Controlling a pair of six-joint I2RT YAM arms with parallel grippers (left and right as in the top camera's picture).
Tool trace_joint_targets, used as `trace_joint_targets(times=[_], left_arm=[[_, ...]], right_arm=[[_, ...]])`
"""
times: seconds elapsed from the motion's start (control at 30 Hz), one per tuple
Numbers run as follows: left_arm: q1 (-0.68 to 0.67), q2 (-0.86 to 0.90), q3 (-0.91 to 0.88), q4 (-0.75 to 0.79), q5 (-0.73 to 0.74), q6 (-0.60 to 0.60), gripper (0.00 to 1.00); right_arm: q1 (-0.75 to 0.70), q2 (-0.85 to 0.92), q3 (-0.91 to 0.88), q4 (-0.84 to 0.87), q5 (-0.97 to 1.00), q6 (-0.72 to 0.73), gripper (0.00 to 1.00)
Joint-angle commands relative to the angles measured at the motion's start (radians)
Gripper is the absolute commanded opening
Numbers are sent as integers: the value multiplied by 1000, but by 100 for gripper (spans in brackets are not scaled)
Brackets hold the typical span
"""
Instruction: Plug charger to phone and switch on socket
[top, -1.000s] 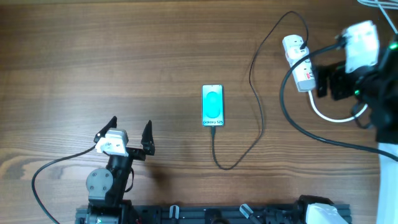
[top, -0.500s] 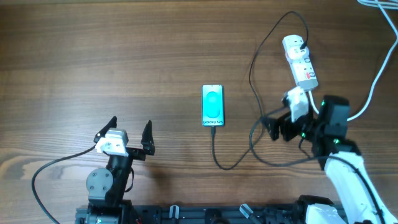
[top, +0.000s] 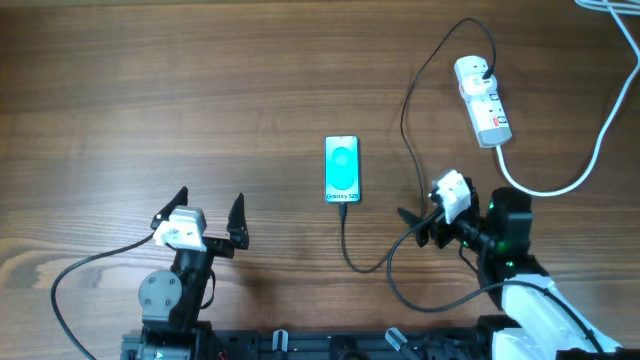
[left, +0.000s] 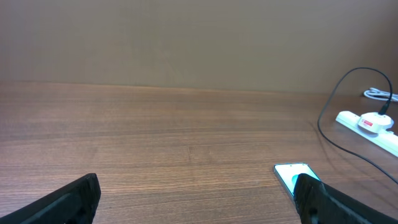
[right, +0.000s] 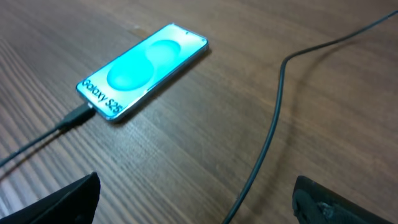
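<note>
Brown wood-grain table (top: 150, 80) under everything. Far left, near the front edge: left gripper (top: 210, 200), fingers spread wide, grasping nothing, well apart from every task item. Parked out of the way, by the look of it, to leave the work to the other arm.

Mid-table: phone (top: 342, 169), flat, screen up and lit teal, "Galaxy" end toward the robot. Seen from the right wrist, plug tip (right: 79, 115) seated against that end, so plugging-in judged done. From there the charger (top: 344, 235): down into a loop, up past the right arm, round to the socket (top: 482, 101) at upper right. Slack enough, apparently, to put no pull on the phone.

Just right of the loop: right gripper (top: 415, 228), released and empty (both fingers out at the bottom corners of its own wrist view), pointed toward the phone, over the cable's rising stretch with no grip on it.

Far right: socket flat on the wood, thick white cord (top: 590, 160) curving off toward the table edge. Switch state too small to read. Gripper well apart from the socket either way, so any press judged to need a reach up and to the right.
</note>
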Motion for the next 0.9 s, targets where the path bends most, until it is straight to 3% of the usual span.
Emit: trace_joint_targets(times=[0.0,0.43,0.87], left_arm=[[-1,-6,-3,-7,-3,-6,100],[-1,-6,-3,-7,-3,-6,100],[-1,-6,-3,-7,-3,-6,100]], right_arm=[[10,-14,-30,33,39,7,100],[10,-199,-149,65,112,88,100],[10,-626,-149,-333,130,79,100]])
